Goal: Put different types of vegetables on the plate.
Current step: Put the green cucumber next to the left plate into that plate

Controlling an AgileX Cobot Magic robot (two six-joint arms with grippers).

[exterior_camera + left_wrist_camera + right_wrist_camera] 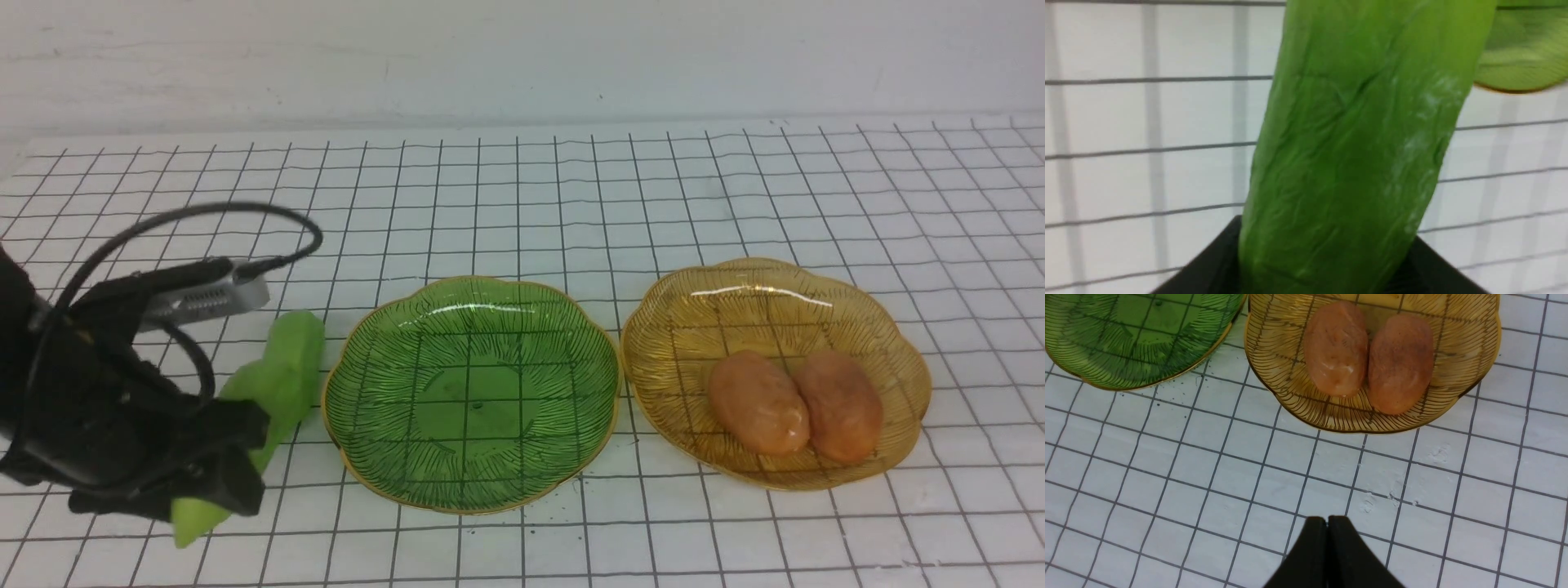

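1. Table (735, 180): white sheet with a black grid. It carries everything else.
2. Green plate (473, 392): centre of the table, holds nothing. Judged to be the pepper's destination.
3. Amber plate (775, 302): just right of the green plate, rims nearly touching.
4. Left gripper (220, 465): low over the table, left of the green plate. Jaws are part-way closed, pinching the pepper near its lower, tapered end. The left wrist view shows the pepper rising out from between the black jaws.
5. Pepper (286, 367): light green, long, slanted. It is clear of the table. Only one pepper can be made out for certain.
   - Handling (judgement): looks light, with a wrinkled, slightly soft skin, so it should give a little under the jaws and slip little.
   - The present hold is far off-centre, so the long free end may swing or droop. A hold nearer the middle would be steadier.
6. Potatoes (758, 404) (841, 406): two orange-brown ovals lying side by side and touching in the amber plate. Plump and smooth, they may roll.
7. Right gripper (1327, 526): jaws pressed together, holding nothing, above bare table near the amber plate.
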